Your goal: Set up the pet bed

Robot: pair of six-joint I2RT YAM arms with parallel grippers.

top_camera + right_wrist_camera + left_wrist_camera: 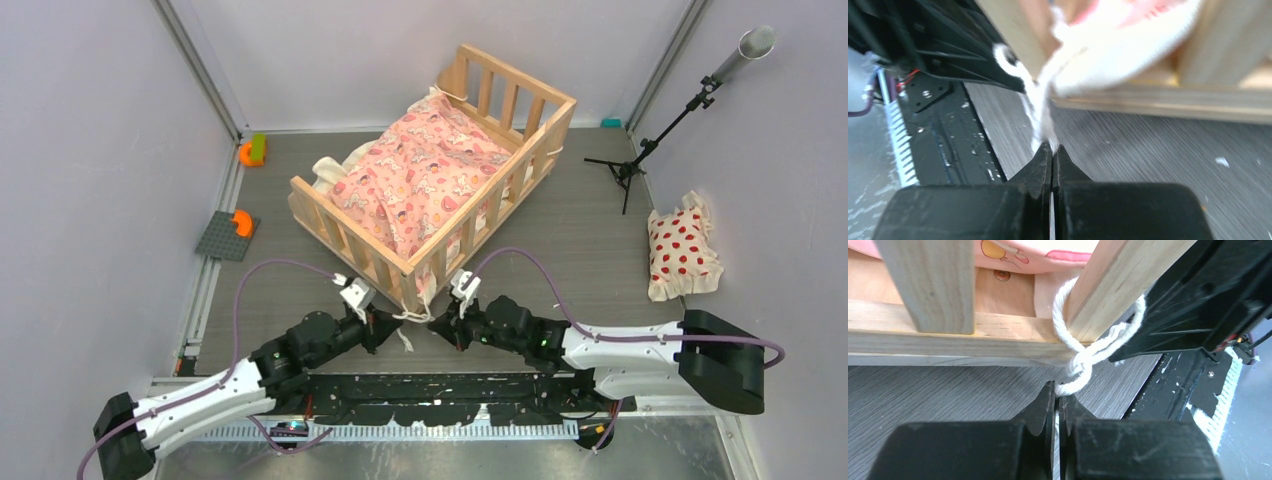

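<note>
Both of my grippers are pressed together, each pinching a strand of one cream cord (1083,360). My left gripper (1056,399) holds its strand at the fingertips, just below the knot. My right gripper (1052,150) holds the other strand at the fingertips as well; its wrist view is blurred, so the cord detail there is soft.

The cord loops around the near corner post (1108,285) of the pet bed (492,187) and is knotted just outside that post, low down near the bottom rail. My two grippers face each other at this corner, left one on the left, right one on the right, close together with the knot between them.

The pet bed stands upright at the middle of the table (560,230), set at an angle. A pink printed cushion (420,175) lies inside it. A white pillow (680,250) with red dots lies well apart at the right edge.
</note>
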